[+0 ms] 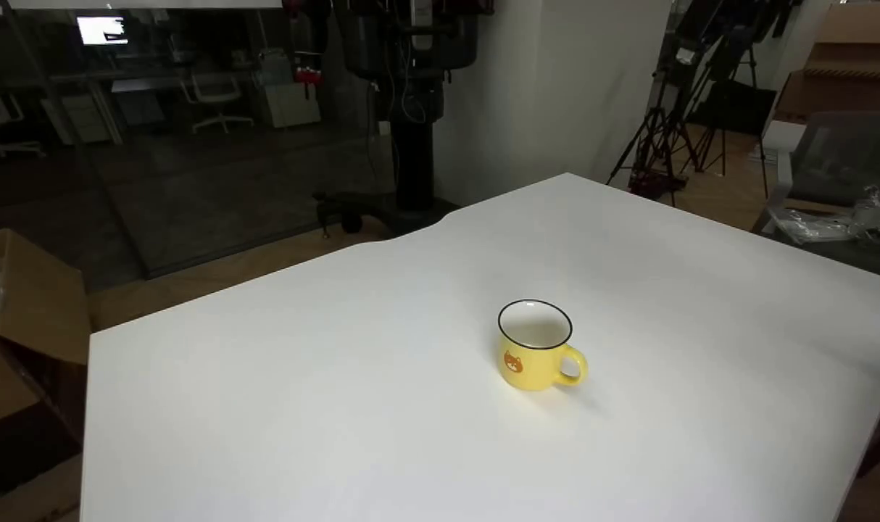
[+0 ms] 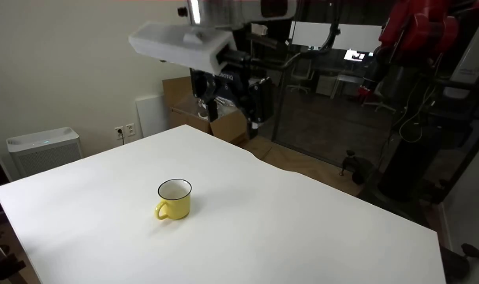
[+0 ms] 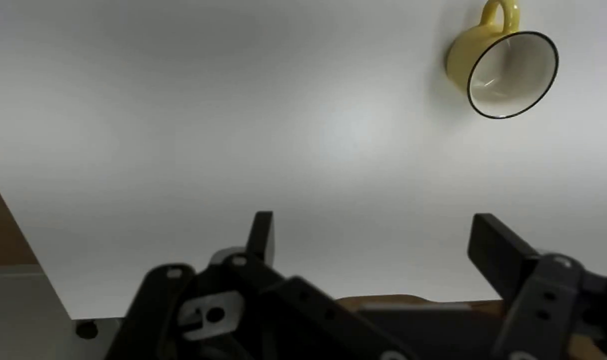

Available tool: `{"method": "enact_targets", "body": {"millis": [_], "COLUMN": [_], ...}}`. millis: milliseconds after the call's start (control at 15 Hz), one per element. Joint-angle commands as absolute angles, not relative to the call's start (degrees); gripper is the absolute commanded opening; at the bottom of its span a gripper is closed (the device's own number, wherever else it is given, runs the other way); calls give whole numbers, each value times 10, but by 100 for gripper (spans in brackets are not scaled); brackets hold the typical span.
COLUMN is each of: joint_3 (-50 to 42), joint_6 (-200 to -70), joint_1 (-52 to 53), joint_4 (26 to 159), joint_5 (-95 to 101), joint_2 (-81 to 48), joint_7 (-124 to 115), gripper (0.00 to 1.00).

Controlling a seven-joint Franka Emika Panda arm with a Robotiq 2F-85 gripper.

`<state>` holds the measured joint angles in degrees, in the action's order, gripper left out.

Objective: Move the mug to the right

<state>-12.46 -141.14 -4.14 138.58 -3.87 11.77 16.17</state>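
Observation:
The yellow mug (image 1: 533,362) with a dark rim and whitish inside stands upright on the white table. It also shows in an exterior view (image 2: 177,206) and at the upper right of the wrist view (image 3: 503,75). In the wrist view its handle points to the top edge. My gripper (image 2: 232,120) hangs well above the table, apart from the mug. In the wrist view the gripper (image 3: 371,237) has its two fingers wide apart with nothing between them. The gripper is out of view in an exterior view where the mug's printed animal face shows.
The white table (image 1: 302,377) has a wavy notch in one edge, seen also in an exterior view (image 2: 283,225). Cardboard boxes (image 1: 41,304), a black stand (image 1: 414,145) and a chair (image 1: 839,159) stand around it. A white box-shaped appliance (image 2: 46,150) stands by the wall.

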Motion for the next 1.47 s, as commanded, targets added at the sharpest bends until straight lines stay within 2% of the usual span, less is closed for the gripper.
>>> {"method": "enact_targets", "body": {"millis": [0,333,600,667,1400], "joint_3": [-113,-75,-54,-50,-3], "joint_6": [-1358,-1337,-1390,-1375,-1405], "joint_1": [-30,-37,-14,-35,-10], "joint_4": [1327,1274,1265,1284,1292], "joint_5": [-79,-7,102,65,88], "joint_2": [24,-91,-156,-129,-176], "joint_7": [187,141,106,134,149], "gripper": [100,100,100,100,100]}}
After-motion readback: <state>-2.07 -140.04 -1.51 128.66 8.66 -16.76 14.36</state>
